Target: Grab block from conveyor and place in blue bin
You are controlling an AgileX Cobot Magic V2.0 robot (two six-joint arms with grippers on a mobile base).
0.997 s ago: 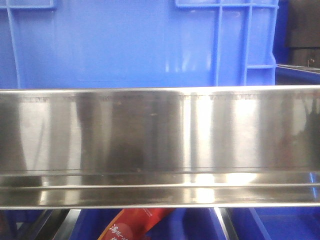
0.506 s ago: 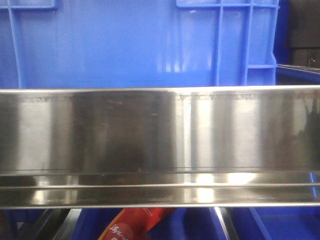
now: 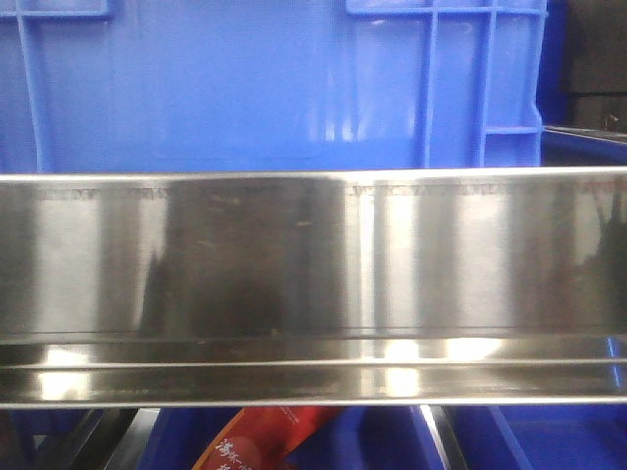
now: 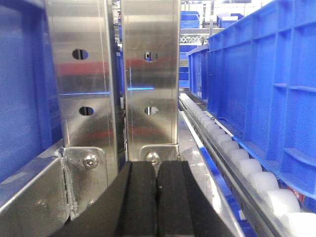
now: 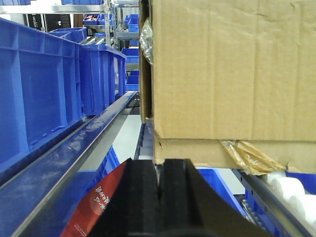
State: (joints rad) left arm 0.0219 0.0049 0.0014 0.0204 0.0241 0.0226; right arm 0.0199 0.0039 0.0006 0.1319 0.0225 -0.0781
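No block shows in any view. A large blue bin (image 3: pixel 245 88) fills the top of the front view, standing behind a shiny steel rail (image 3: pixel 313 255). My left gripper (image 4: pixel 157 170) is shut, its black pads pressed together with nothing between them, just in front of two steel uprights (image 4: pixel 150 74). My right gripper (image 5: pixel 159 170) is also shut and holds nothing. It sits below a cardboard box (image 5: pixel 232 69), with a red packet (image 5: pixel 101 202) beside its left finger.
Blue crates (image 4: pixel 266 89) stand on a white roller track (image 4: pixel 247 163) to the right of the left gripper. More blue crates (image 5: pixel 39 79) line a steel rail left of the right gripper. The red packet (image 3: pixel 265 441) shows below the rail in the front view.
Only the dark reflection on the steel rail shifts slightly; nothing else has visibly moved.
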